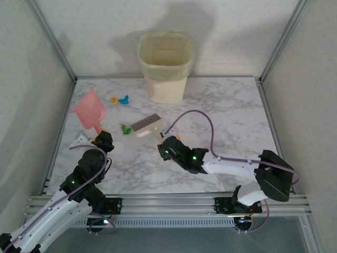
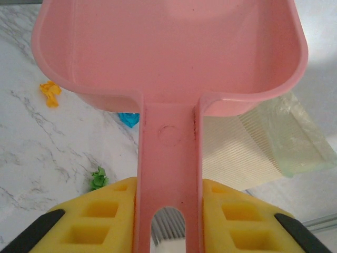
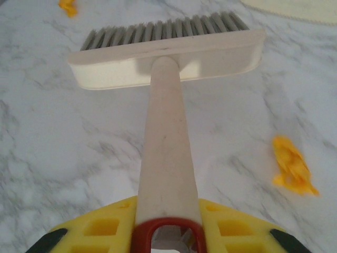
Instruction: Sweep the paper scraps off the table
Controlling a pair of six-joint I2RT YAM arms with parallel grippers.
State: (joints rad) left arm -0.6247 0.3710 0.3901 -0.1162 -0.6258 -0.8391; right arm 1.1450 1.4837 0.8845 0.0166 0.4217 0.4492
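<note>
- Far left of the top view: our left end effector [image 1: 102, 139] is clamped on the handle of the pink dustpan [image 1: 90, 112]. The scoop angles toward the upper left. We can't tell if its lip touches the bench [image 1: 231, 110]. The pan looks empty, so we'd guess it's parked as the catcher.
- Just right of the pan are the paper scraps [image 1: 122, 99]. An orange and blue pair sits by the foot of the bin [image 1: 166, 66]. A green scrap [image 1: 125, 128] lies lower, between the pan handle and the brush [image 1: 147, 125].
- Centre: the brush bristles face upper left, toward the green scrap and the pan. That seems the sensible push direction to us.
- Right of centre: the right end effector [image 1: 167, 145] is closed tight on the tail of the brush handle, probably for reach.
- In the right wrist view an orange scrap [image 3: 292, 167] lies right of the handle, behind the brush head. We figure a forward stroke would miss it.
</note>
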